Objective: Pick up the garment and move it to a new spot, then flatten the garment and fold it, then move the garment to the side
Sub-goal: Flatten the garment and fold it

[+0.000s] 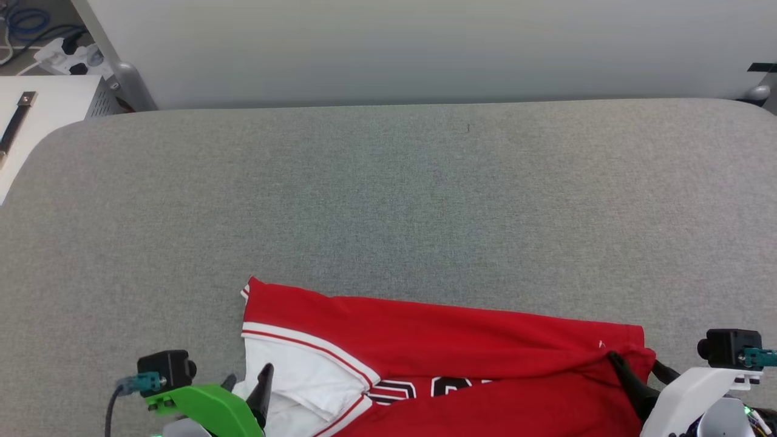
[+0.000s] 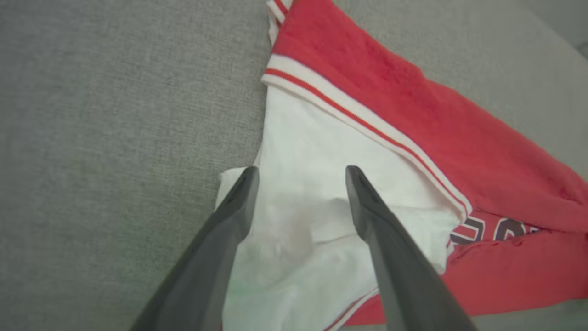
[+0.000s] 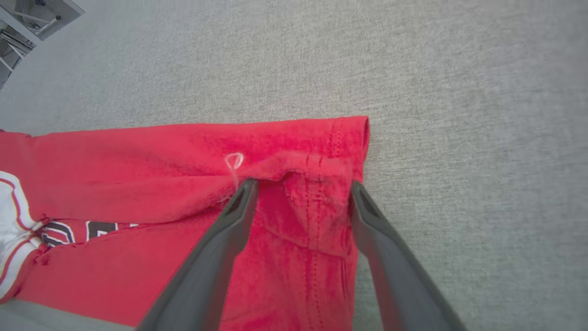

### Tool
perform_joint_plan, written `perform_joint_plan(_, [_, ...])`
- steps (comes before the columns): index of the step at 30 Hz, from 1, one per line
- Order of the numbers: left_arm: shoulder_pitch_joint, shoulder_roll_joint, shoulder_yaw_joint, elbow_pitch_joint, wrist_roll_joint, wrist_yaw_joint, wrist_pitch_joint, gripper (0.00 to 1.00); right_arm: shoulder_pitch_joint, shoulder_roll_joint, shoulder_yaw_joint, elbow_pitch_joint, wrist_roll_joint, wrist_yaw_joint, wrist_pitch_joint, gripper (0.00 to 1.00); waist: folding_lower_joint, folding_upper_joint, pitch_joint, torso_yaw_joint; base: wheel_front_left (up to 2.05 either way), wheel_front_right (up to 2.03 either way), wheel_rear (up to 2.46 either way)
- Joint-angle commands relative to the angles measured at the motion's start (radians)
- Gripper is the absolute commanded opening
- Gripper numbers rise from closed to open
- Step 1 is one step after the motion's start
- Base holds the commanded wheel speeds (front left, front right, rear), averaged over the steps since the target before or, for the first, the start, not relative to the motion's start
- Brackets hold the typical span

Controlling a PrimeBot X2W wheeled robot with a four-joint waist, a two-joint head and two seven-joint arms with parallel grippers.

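Legible markings: the garment (image 1: 461, 340) carries black lettering (image 1: 425, 388) with a white outline. A fold of red cloth covers the upper part of the characters, and another fold covers their lower part. Rounded character shapes show, but no word or number can be read. No brand label is legible.

Position of the garment: it lies on the grey fabric surface (image 1: 388, 200), along that surface's edge nearest the robot, spread sideways and folded over on itself, plain red side uppermost.

Left gripper (image 2: 301, 172): open, fingers (image 2: 239, 202) spread apart and holding nothing. It stands at the left end of the garment, over the white sleeve (image 2: 312, 151). A rumpled fold of sleeve cloth lies between the fingers. The red-and-white striped trim (image 2: 367, 119) runs just beyond the fingertips.

Right gripper (image 3: 301, 184): open, fingers spread, gripping nothing. It stands at the right end of the garment, over the stitched hem (image 3: 340, 138). A raised ridge of red cloth lies between the fingertips. A small white thread loop (image 3: 233, 161) sits beside one fingertip.

Whether any fingertip presses on the cloth cannot be told.
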Motion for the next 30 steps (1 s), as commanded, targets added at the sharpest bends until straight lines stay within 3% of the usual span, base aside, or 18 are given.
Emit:
perform_joint_plan(1, [-0.021,-0.003,0.015,-0.020,0.015,0.011,-0.026,1.00,0.017,0.003,-0.009,-0.028,-0.012,-0.001,-0.003,1.00,0.0000,0.0000,-0.013,0.001,0.00,0.00,0.00])
perform_joint_plan(7, [-0.041,0.015,0.034,-0.096,0.111,0.058,-0.133,1.00,0.062,0.019,-0.061,-0.146,-0.038,-0.001,0.041,1.00,0.0000,0.0000,-0.038,0.001,0.00,0.00,0.00])
perform_joint_plan(14, [-0.060,0.032,0.032,-0.186,0.247,0.116,-0.255,1.00,0.081,0.024,-0.152,-0.201,-0.060,-0.001,0.175,1.00,0.0000,0.0000,-0.045,0.003,0.00,0.00,0.00])
perform_joint_plan(19, [-0.085,0.046,0.014,-0.252,0.339,0.150,-0.300,1.00,0.051,0.001,-0.167,-0.177,-0.035,-0.001,0.261,1.00,0.0000,0.0000,-0.015,0.018,0.00,0.00,0.00])
perform_joint_plan(30, [-0.135,0.026,-0.016,-0.311,0.404,0.178,-0.318,1.00,-0.026,-0.032,-0.108,-0.081,0.011,-0.001,0.303,1.00,0.0000,0.0000,0.083,0.075,0.00,0.00,0.00])
